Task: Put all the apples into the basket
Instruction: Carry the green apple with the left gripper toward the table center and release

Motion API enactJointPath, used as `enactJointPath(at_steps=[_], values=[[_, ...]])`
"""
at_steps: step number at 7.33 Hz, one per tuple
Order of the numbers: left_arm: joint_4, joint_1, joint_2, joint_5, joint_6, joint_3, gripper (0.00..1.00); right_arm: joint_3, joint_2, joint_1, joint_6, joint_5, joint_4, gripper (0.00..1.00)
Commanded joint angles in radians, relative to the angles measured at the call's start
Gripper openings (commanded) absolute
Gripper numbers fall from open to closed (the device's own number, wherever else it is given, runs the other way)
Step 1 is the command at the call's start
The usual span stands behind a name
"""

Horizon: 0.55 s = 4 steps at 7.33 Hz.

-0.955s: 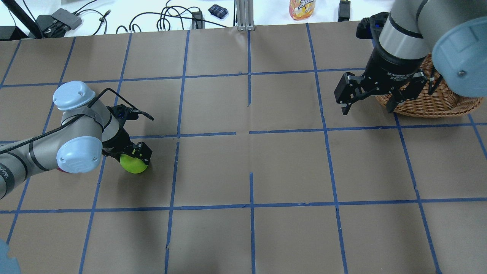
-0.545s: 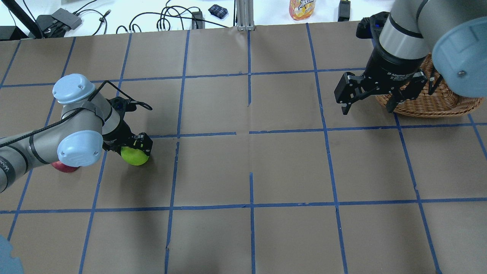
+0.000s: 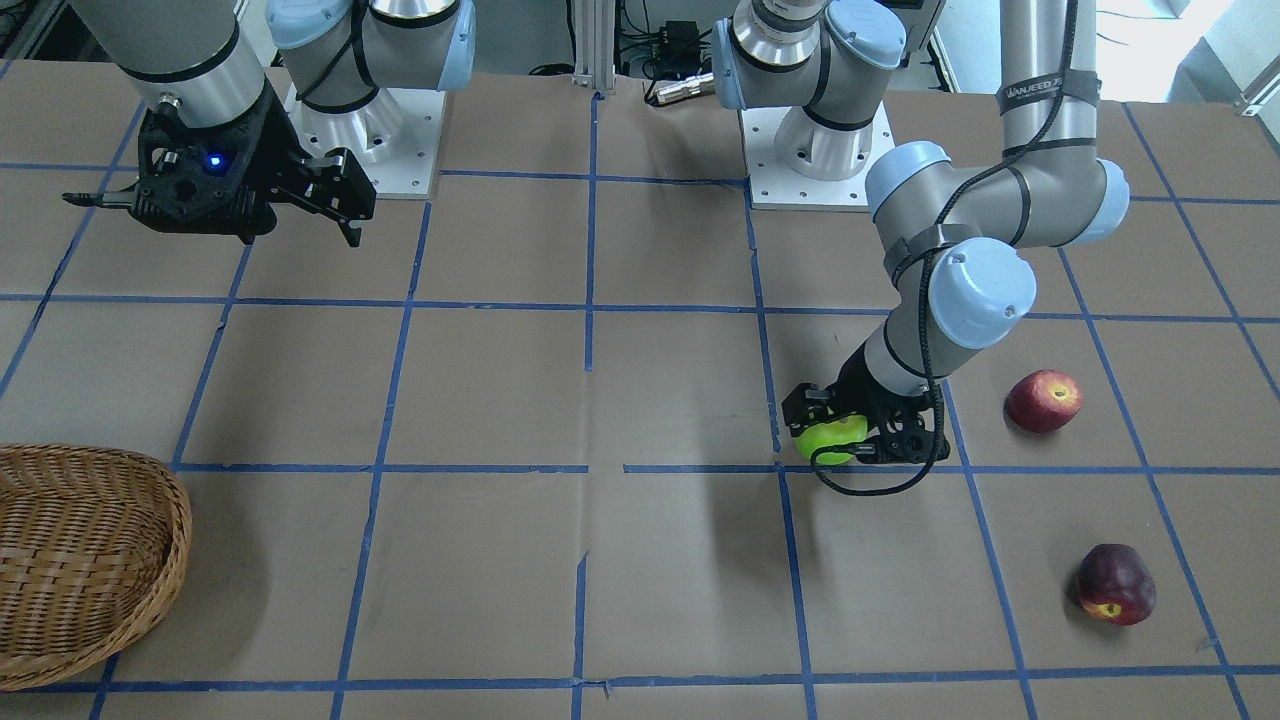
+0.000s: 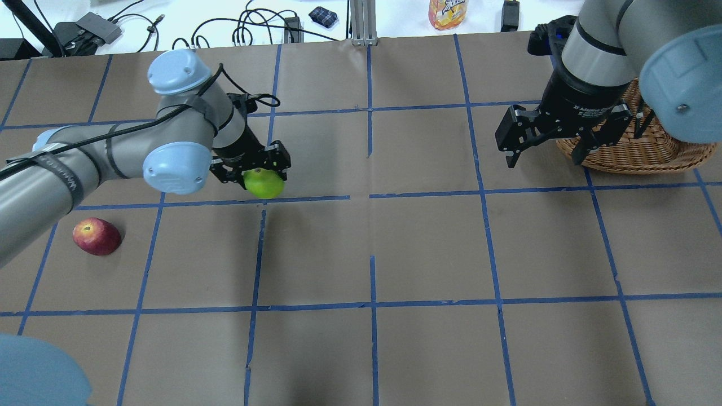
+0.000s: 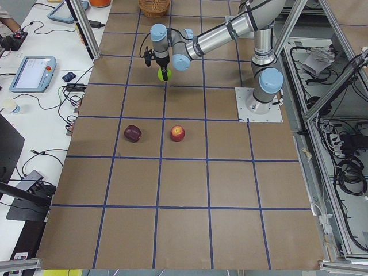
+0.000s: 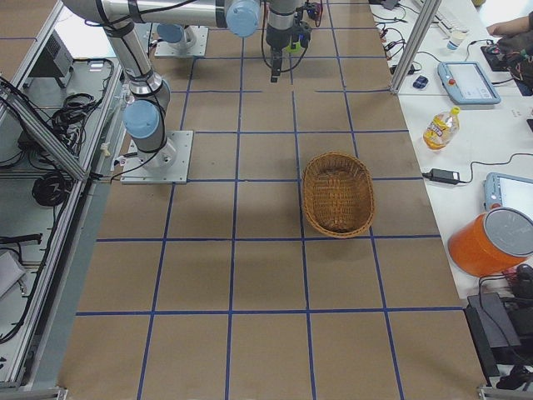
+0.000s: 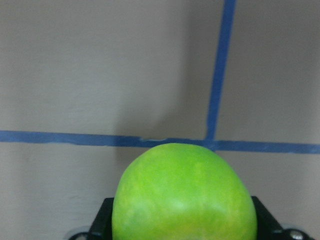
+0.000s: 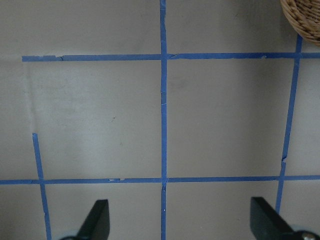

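My left gripper (image 4: 255,178) is shut on the bright green apple (image 4: 264,184) and holds it just above the brown table, left of centre. The green apple fills the bottom of the left wrist view (image 7: 184,195) and shows in the front view (image 3: 830,437). The red apple (image 4: 96,237) lies on the table at the left. The dark maroon apple (image 3: 1115,584) lies nearer the operators' edge and does not show in the overhead view. The wicker basket (image 4: 637,152) sits at the far right. My right gripper (image 4: 544,162) is open and empty, just left of the basket.
An orange drink bottle (image 4: 448,12), cables (image 4: 248,28) and small devices lie on the white bench beyond the table's far edge. Both robot bases (image 3: 815,150) stand at the robot's side of the table. Blue tape lines (image 4: 370,254) grid the table.
My left gripper has carried the green apple away from the robot and to the right, toward the table's middle. The red apple now shows clear of the arm. The right arm has barely moved.
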Motion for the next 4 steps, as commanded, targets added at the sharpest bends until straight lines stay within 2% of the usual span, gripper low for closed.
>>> enactJointPath(at_steps=[1, 2, 3, 4], values=[[-0.006, -0.18, -0.138, -0.008, -0.313, 0.184, 0.22, 0.0, 0.002, 0.0, 0.0, -0.002, 0.001, 1.0], [-0.012, -0.24, -0.184, -0.002, -0.374, 0.218, 0.22, 0.0, 0.004, -0.002, 0.0, -0.002, 0.004, 1.0], [-0.012, -0.25, -0.207, -0.007, -0.384, 0.219, 0.28, 0.0, 0.004, -0.003, 0.0, -0.002, 0.0, 1.0], [-0.018, -0.265, -0.209, -0.005, -0.39, 0.216, 0.6, 0.0, 0.004, -0.003, 0.0, 0.0, -0.002, 1.0]])
